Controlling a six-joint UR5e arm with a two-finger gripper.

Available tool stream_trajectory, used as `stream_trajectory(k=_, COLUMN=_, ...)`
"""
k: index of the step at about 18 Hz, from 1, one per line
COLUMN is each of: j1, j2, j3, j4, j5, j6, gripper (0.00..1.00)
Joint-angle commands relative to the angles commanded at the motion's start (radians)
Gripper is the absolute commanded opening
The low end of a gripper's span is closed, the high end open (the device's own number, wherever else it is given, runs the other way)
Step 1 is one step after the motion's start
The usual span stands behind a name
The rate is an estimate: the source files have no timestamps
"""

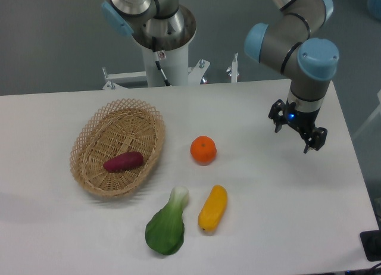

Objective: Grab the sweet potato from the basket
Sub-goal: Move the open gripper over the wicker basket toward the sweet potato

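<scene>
Sweet potato (123,162) lay inside the basket (89,132), on the woven floor toward the near half, long axis roughly left-right with a slight tilt, nothing on top of it or touching it. Basket sat on the left part of the desk (268,227). Tool (296,131) was over the right side of the desk, well apart from the basket, with the orange (203,149) between them. Tool's fingers stood apart with nothing between them, so open and empty; it looked to hang above the desk, not touching it, though height was hard to judge from this view. Bok choy (166,225) and a yellow-orange oblong vegetable (213,208) lay near the front edge, just beside each other, clear of the basket. Progress call: essentially zero. No approach, no grasp, potato untouched in the basket. Left to do: traverse left across the desk past the orange, line up over the potato, probably turn the fingers to close across its short width, descend inside the rim, close, lift. Main risk I'd flag was clipping the lattice rim on descent, since the potato lay near the front wall.
</scene>
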Motion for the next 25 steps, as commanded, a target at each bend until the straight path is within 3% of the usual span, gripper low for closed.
stream_trajectory(k=7, j1=-0.023, j2=0.002, j3=-0.006, j4=-0.002, j5=-0.003, j6=-0.017, gripper=1.0)
stream_trajectory(k=12, j1=-0.063, j2=0.003, j3=-0.017, j4=-0.002, j5=-0.005, j6=-0.107, gripper=1.0)
stream_trajectory(k=16, j1=-0.103, j2=0.034, j3=-0.049, j4=-0.002, j5=-0.005, j6=-0.115, gripper=1.0)
stream_trajectory(k=21, j1=-0.228, j2=0.074, j3=-0.075, j4=-0.006, j5=-0.005, j6=-0.199, gripper=1.0)
stream_trajectory(k=25, j1=-0.371, j2=0.089, j3=-0.08, j4=-0.005, j5=-0.005, j6=-0.382, gripper=1.0)
